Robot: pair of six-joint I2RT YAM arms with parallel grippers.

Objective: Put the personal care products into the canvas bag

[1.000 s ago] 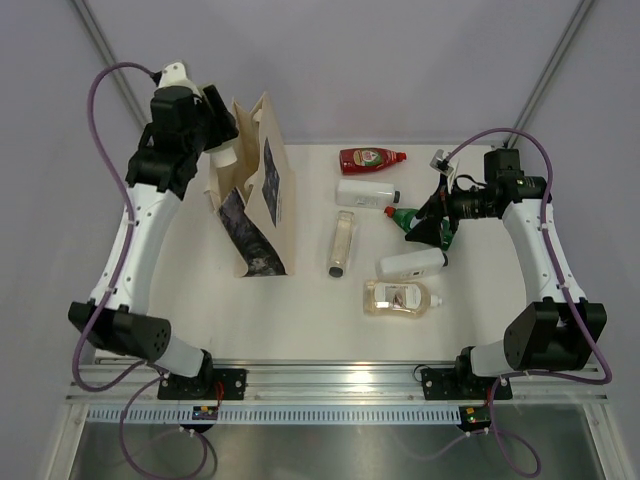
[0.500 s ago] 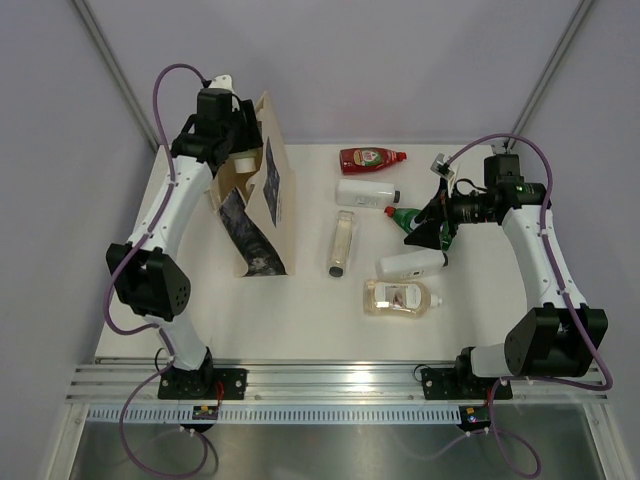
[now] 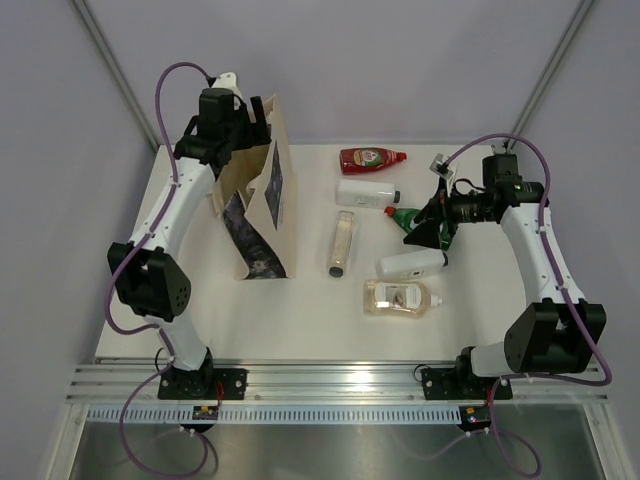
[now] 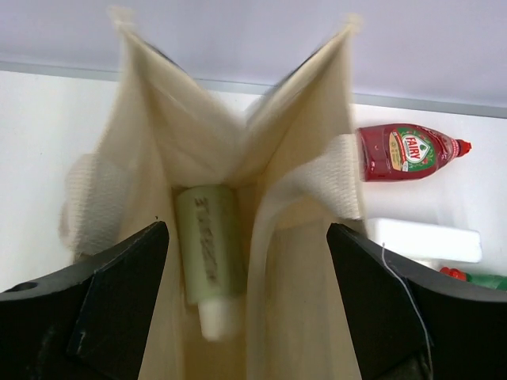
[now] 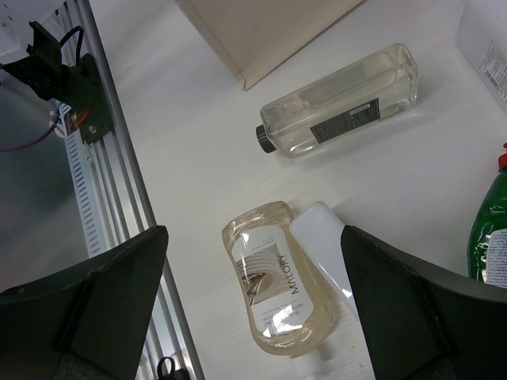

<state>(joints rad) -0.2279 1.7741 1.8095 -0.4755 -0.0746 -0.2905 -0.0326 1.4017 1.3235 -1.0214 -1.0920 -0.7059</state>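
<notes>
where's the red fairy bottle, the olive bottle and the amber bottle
red Fairy bottle [image 4: 404,152], left wrist view, on its label
pale olive bottle [image 4: 207,245], left wrist view, mid-body
clear amber bottle [image 5: 269,285], right wrist view, on its label

The site was a robotics lab test cell. Plain grey panels [image 3: 400,70], metal struts [image 3: 112,62] and an aluminium rail [image 3: 340,380] bounded a white table [image 3: 300,320].

A white worktop [image 3: 300,320] fills the middle. Along its near edge runs a silver aluminium rail [image 3: 340,375], with a slotted strip [image 3: 340,412] alongside. A left pole [image 3: 110,75] and a right pole [image 3: 548,75] slant up from the far corners against pale grey walls [image 3: 350,60].
</notes>
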